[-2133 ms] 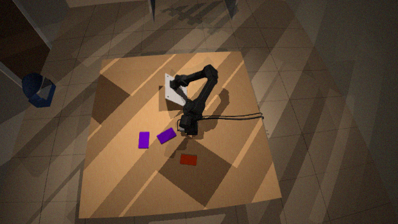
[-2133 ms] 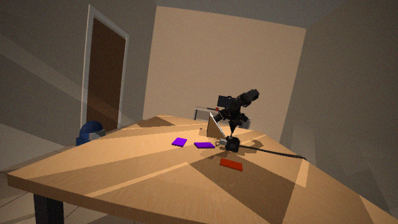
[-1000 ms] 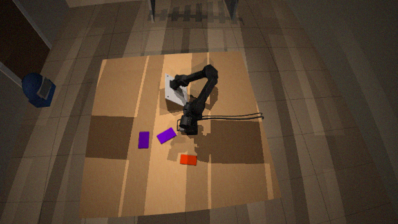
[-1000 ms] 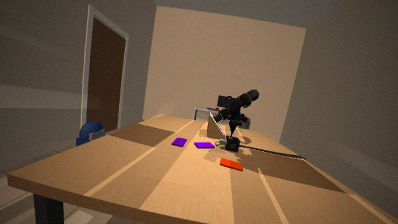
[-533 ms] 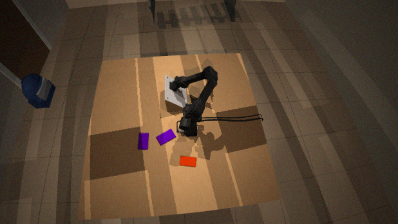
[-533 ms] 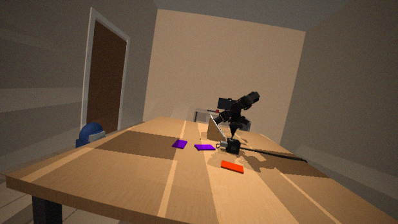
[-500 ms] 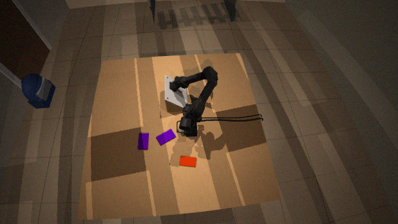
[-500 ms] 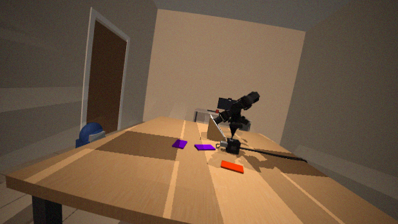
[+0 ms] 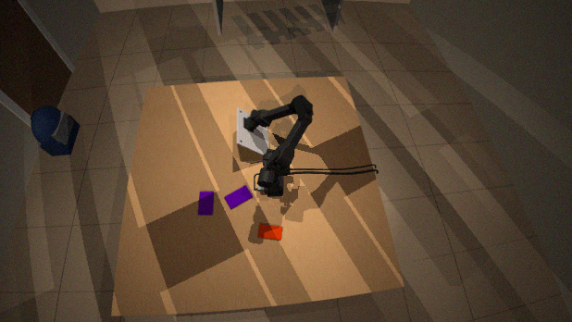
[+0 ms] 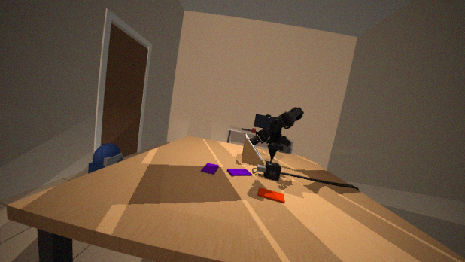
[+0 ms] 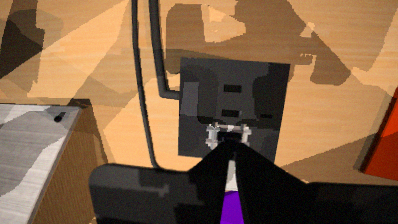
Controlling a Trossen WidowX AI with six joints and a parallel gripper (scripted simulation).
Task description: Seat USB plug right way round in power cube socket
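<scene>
The black power cube (image 9: pixel 277 191) (image 10: pixel 273 173) (image 11: pixel 270 90) stands on the table, with dark slots in its top. My gripper (image 10: pixel 271 161) (image 11: pixel 231 149) points down at the cube's top, its fingertips nearly together. It is shut on the USB plug (image 11: pixel 229 135), a small dark piece that the fingertips mostly hide. Bright metal parts show on both sides of it; I cannot tell whether they belong to the plug or the socket. The plug is at or just above the cube's top near one edge. Its depth and which way round it is cannot be made out. The socket opening is hidden.
Two purple blocks (image 9: pixel 205 204) (image 9: pixel 238 197) (image 10: pixel 210 169) (image 10: pixel 239 172) and an orange-red block (image 9: pixel 270 231) (image 10: pixel 271 195) (image 11: pixel 385 142) lie around the cube. A sloped grey-white panel (image 9: pixel 245 134) (image 11: pixel 30 150) stands by the arm's base. Black cables (image 9: pixel 333 171) (image 10: pixel 320 181) (image 11: pixel 142 100) run from the cube.
</scene>
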